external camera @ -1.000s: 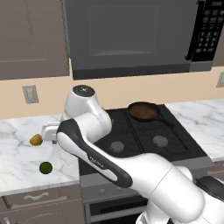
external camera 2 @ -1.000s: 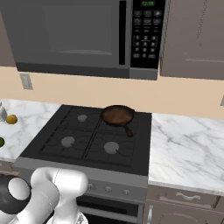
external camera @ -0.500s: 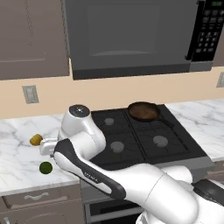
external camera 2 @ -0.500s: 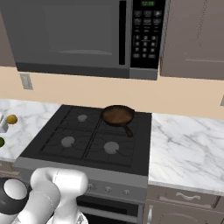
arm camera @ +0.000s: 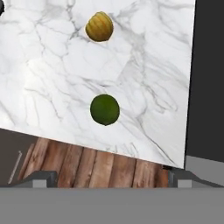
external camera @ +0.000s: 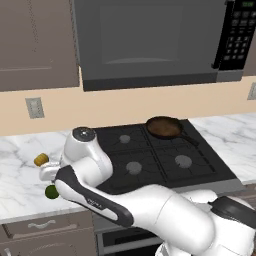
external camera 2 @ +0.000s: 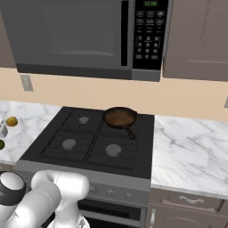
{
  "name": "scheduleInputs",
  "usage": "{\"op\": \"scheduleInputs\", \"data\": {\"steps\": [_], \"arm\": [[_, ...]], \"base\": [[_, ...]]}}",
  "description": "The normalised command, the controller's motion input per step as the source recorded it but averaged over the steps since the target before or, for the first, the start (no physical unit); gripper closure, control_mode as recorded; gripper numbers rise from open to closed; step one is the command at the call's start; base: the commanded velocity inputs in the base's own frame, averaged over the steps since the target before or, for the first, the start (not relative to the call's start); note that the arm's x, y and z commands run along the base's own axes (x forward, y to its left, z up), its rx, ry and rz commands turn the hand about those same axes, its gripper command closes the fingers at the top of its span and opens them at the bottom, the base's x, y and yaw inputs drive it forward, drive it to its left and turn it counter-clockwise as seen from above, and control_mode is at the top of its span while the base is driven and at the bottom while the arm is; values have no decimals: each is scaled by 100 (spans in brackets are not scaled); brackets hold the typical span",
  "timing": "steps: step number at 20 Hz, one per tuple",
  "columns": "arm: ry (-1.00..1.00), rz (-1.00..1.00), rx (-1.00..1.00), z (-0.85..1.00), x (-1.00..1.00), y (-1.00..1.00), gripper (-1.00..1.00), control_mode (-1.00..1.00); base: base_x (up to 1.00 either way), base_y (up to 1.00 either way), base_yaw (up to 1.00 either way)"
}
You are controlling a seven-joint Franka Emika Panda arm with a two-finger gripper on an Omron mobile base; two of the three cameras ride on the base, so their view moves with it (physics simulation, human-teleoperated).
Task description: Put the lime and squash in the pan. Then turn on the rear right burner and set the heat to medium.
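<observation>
Two fruits sat on the marble counter [external camera: 20, 185] left of the stove [external camera: 165, 160] in the left base view: the squash [external camera: 41, 159] further back, the lime [external camera: 51, 192] near the front edge, both partly behind my arm. The pan [external camera: 163, 127] sat on the rear right burner [external camera: 167, 131], empty.

Right base view: pan [external camera 2: 120, 117] on the same rear right grate, handle pointing toward the front. Squash [external camera 2: 12, 121] and lime [external camera 2: 1, 144] showed at the far left edge, well apart from the pan.

Hand view: I looked down on the counter [arm camera: 48, 78]. Lime [arm camera: 105, 109] lay near centre, squash [arm camera: 99, 26] beyond it, apart from each other. My gripper [arm camera: 106, 178] was spread wide, fingertips [arm camera: 43, 178] at the bottom corners, gripping nothing, not touching the lime.
</observation>
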Motion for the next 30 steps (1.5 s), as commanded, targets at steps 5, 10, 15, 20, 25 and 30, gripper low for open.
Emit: {"op": "scheduleInputs", "data": {"steps": [5, 10, 15, 20, 25, 30], "arm": [[6, 0, -3, 0, 40, 6, -100, -100], [7, 0, -2, -6, 16, 10, -100, -100], [1, 0, -2, -24, 0, 11, -100, -100], [0, 0, -4, -32, 7, 13, -100, -100], [0, 0, -2, -28, 17, 4, -100, -100], [0, 0, 0, -10, 22, 3, -100, -100]], "base": [[0, 0, 0], [0, 0, 0], [0, 0, 0], [0, 0, 0], [0, 0, 0], [0, 0, 0]]}}
